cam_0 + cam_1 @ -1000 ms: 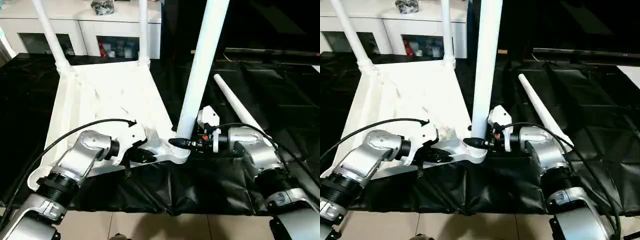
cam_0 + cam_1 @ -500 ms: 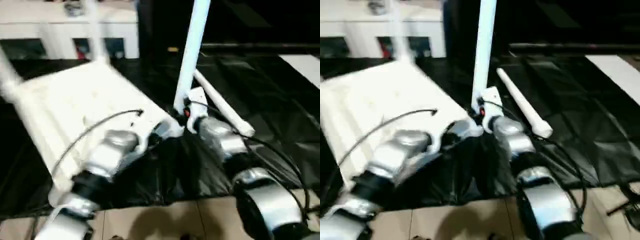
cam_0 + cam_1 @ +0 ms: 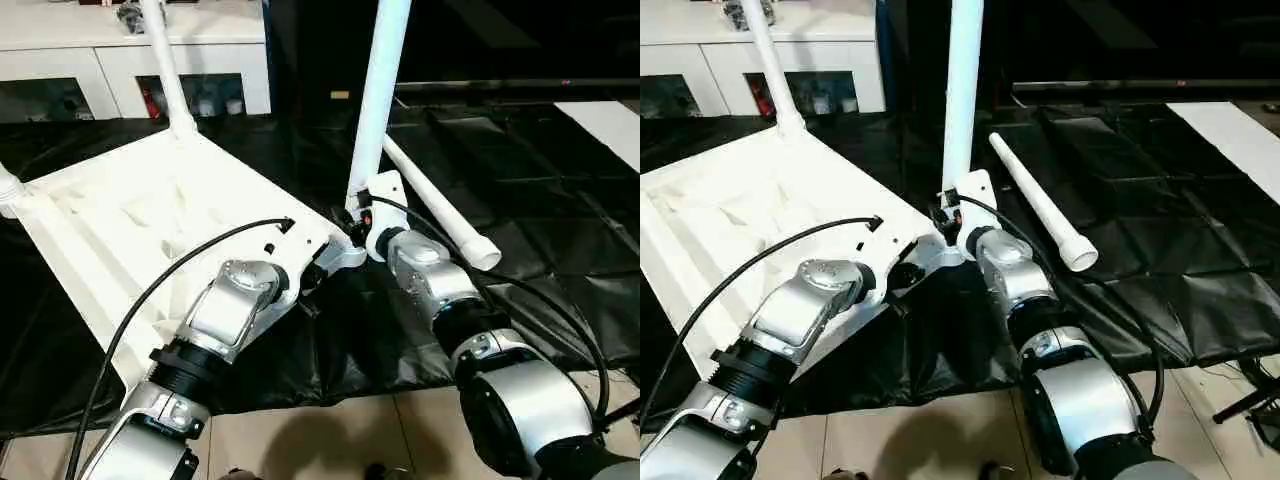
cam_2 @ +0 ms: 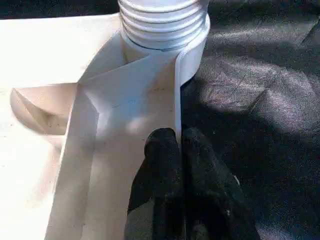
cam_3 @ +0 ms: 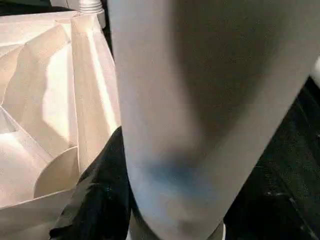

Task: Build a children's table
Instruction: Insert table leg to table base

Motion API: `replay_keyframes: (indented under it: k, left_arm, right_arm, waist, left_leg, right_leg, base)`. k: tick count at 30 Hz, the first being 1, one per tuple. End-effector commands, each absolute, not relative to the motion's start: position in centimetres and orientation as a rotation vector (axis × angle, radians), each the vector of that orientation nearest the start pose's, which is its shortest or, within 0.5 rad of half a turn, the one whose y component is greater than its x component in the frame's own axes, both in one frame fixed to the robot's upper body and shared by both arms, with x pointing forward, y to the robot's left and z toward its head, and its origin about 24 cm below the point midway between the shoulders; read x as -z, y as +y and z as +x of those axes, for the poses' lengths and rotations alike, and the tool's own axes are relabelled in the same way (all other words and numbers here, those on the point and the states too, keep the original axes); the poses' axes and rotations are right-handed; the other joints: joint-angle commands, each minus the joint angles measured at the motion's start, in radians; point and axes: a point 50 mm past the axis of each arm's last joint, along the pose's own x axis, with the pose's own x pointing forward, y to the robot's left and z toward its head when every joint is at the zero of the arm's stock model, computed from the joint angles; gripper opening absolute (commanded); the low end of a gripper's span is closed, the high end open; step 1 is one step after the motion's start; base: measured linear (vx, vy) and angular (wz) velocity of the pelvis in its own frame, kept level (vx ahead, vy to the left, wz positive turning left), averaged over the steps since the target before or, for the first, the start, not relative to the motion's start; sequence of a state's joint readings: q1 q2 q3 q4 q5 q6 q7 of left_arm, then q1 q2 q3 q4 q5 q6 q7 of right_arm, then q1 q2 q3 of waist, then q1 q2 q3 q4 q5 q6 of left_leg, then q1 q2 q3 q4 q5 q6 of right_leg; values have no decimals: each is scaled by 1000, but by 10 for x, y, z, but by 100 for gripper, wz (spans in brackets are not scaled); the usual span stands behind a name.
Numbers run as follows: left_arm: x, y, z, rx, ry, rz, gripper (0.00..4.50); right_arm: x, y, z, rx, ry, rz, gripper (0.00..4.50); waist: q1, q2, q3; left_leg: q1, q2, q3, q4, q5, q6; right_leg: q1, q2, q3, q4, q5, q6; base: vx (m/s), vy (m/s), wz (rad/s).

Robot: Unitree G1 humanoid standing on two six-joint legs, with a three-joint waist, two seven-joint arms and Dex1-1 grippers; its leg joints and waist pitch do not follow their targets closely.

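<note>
L fingers [image 4: 172, 150] pinched shut on rim of white ribbed plastic tabletop [image 3: 150, 215] to steady it; R fingers [image 3: 352, 218] closed round upright white tube leg [image 3: 375, 100], seating it in near corner socket [image 4: 165, 35].

Head pair looking down, wrist views close on corner socket [image 4: 165, 35]

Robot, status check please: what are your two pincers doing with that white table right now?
Left pincer shut on tabletop edge by corner socket. Right pincer gripping upright leg there. Spare leg lies loose alongside.
</note>
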State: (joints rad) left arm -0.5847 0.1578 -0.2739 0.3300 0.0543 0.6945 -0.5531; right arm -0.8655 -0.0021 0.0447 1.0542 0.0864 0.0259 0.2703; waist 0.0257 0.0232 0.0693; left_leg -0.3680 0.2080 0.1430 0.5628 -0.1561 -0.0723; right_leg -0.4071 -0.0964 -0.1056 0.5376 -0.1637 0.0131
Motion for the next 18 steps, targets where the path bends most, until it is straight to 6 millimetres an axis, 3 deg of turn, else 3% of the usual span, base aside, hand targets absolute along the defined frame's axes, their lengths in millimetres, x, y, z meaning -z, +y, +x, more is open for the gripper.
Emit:
replay_keyframes:
  k: [1,2,4,5,7,10,13,18]
  left_arm:
    - [-95,70,337,780,391,317,0]
    - [-95,70,337,786,388,318,0]
    - [-96,70,337,792,384,317,0]
    - [-96,71,337,802,379,317,0]
    - [-97,72,336,816,369,316,0]
    - [-99,73,337,831,358,312,0]
    - [-100,74,336,850,344,310,0]
    - [-101,77,334,936,304,327,0]
  right_arm:
    - [-16,-68,355,-497,470,-25,259]
    - [-18,-68,356,-502,462,-22,259]
    - [-20,-68,357,-506,454,-22,272]
    - [-22,-67,358,-512,441,-25,296]
    - [-27,-65,360,-524,417,-22,300]
    - [-34,-64,363,-545,382,-22,331]
    - [-39,-63,365,-561,355,-33,350]
    - [-57,-70,370,-647,261,-83,382]
  waist:
    - [-4,12,-49]
    - [-3,18,-51]
    - [-2,17,-54]
    - [2,13,-54]
    - [4,12,-54]
    - [7,13,-57]
    - [10,14,-59]
    - [27,7,-70]
  left_leg:
    - [41,6,-6,-77,-689,-22]
    - [45,11,-7,-80,-709,-23]
    - [38,17,-9,-89,-714,-22]
    - [40,13,-3,-87,-688,-18]
    - [44,7,1,-80,-659,-18]
    - [32,8,1,-80,-598,-17]
    - [29,9,4,-81,-574,-18]
    - [15,9,21,-74,-421,3]
  right_leg:
    - [26,-37,-9,-100,-605,-73]
    - [29,-37,-11,-97,-586,-77]
    - [43,-38,-10,-83,-518,-92]
    - [40,-42,-6,-86,-518,-100]
    - [32,-49,-5,-93,-543,-106]
    - [38,-52,-1,-86,-522,-118]
    - [38,-52,6,-80,-489,-138]
    - [43,-52,26,-56,-364,-190]
  base:
    - [0,0,0]
    - [0,0,0]
    - [0,0,0]
    - [0,0,0]
    - [0,0,0]
    - [0,0,0]
    - [0,0,0]
    - [0,0,0]
